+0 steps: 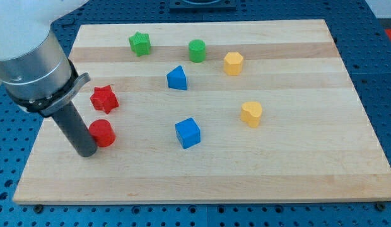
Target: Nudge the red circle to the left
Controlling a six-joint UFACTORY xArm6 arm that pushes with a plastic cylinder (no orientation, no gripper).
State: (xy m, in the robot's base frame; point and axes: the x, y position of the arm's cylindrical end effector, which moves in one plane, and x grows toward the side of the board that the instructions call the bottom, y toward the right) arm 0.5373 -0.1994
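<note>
The red circle (103, 132) lies on the wooden board (290, 170) at the view's left. My tip (86, 152) stands just to the left of it and slightly below, touching or almost touching its left side. The rod rises from the tip up to the grey arm body at the view's top left. A red star (104, 98) lies just above the red circle.
A green star (140, 43) and a green circle (197, 50) lie near the view's top. A yellow hexagon (233, 63), a blue triangle (177, 78), a yellow heart (251, 113) and a blue cube (188, 133) lie further right.
</note>
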